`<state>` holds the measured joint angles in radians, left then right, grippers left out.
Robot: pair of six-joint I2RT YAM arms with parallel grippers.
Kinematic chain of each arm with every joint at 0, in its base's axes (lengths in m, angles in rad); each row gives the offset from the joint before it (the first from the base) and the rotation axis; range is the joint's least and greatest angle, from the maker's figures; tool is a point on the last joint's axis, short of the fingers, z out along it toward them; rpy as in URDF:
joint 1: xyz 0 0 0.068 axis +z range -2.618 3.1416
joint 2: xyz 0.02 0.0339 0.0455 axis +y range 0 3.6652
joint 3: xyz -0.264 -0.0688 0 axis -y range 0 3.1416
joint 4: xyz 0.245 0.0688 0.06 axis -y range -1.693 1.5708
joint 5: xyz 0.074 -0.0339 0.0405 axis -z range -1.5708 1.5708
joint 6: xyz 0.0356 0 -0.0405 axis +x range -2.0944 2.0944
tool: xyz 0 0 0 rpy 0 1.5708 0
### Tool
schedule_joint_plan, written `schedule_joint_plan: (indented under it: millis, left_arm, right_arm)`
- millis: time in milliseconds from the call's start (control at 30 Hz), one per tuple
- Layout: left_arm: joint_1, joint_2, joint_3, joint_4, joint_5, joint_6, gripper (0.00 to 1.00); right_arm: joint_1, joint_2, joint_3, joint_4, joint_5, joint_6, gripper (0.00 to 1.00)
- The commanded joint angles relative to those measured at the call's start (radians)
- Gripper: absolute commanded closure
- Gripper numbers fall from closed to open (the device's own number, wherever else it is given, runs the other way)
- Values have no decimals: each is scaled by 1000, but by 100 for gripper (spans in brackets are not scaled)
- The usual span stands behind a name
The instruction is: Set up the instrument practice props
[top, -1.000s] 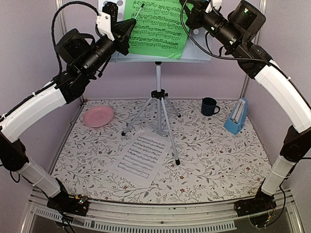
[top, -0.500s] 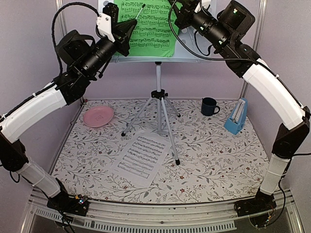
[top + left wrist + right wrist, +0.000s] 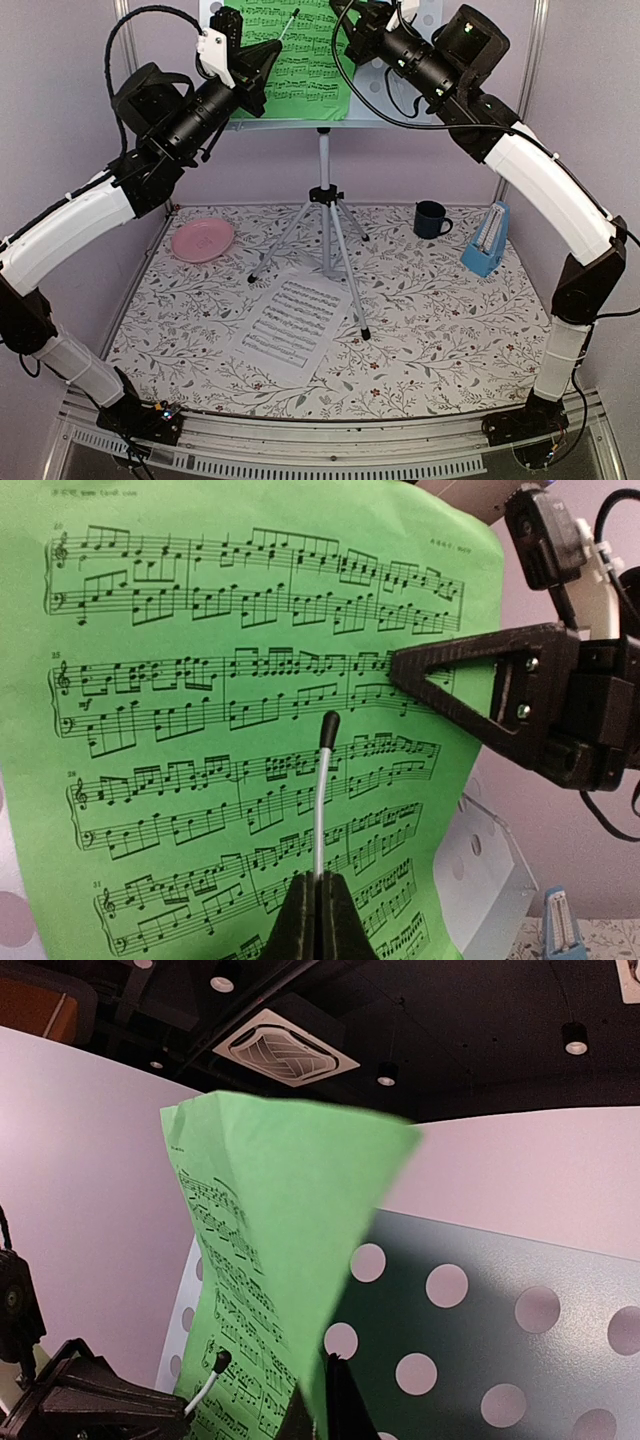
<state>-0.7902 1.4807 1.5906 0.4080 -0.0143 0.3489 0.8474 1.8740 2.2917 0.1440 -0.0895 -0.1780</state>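
The pale grey perforated music stand [image 3: 395, 108] stands on its silver tripod [image 3: 326, 205] at the back. The green sheet-music page [image 3: 300, 70] leans on its desk. My left gripper [image 3: 274, 50] is shut on the stand's thin silver page-holder wire [image 3: 320, 790], in front of the green page [image 3: 200, 730]. My right gripper [image 3: 322, 1368] is shut on the green page's right edge [image 3: 300, 1260], against the perforated desk [image 3: 480, 1310]. A white sheet-music page [image 3: 292, 322] lies flat on the tablecloth. The light-blue metronome [image 3: 487, 240] stands at the right.
A dark blue mug [image 3: 431, 219] sits right of the tripod, near the metronome. A pink plate [image 3: 202, 240] lies at the back left. The tripod's legs spread over the middle of the floral cloth. Purple walls close in the back and sides.
My right arm has swung left and carried the green page leftward across the stand's desk. The left arm and the wire it holds have stayed in place.
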Motion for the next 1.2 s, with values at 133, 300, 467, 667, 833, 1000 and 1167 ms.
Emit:
schedule_joint_plan:
  millis: [133, 300, 467, 667, 833, 1000, 1167]
  left_arm:
    - [-31, -28, -11, 32, 56, 5, 100]
    - [-33, -28, -12, 34, 62, 7, 100]
    - [-35, -26, -12, 37, 65, 10, 100]
    - [-34, -25, -9, 35, 66, 12, 100]
    - [-36, -22, -9, 36, 67, 12, 100]
    - [-37, -25, -11, 38, 66, 12, 100]
    - [-37, -27, -14, 40, 57, 15, 100]
  right_arm:
    - [20, 27, 30, 51, -13, 36, 100]
    - [21, 33, 39, 74, -37, 49, 100]
    - [21, 51, 49, 66, -45, 59, 100]
    - [28, 60, 55, 63, -58, 57, 100]
    - [32, 66, 56, 50, -67, 38, 100]
    - [37, 66, 55, 45, -72, 35, 91]
    - [40, 65, 56, 49, -73, 37, 75]
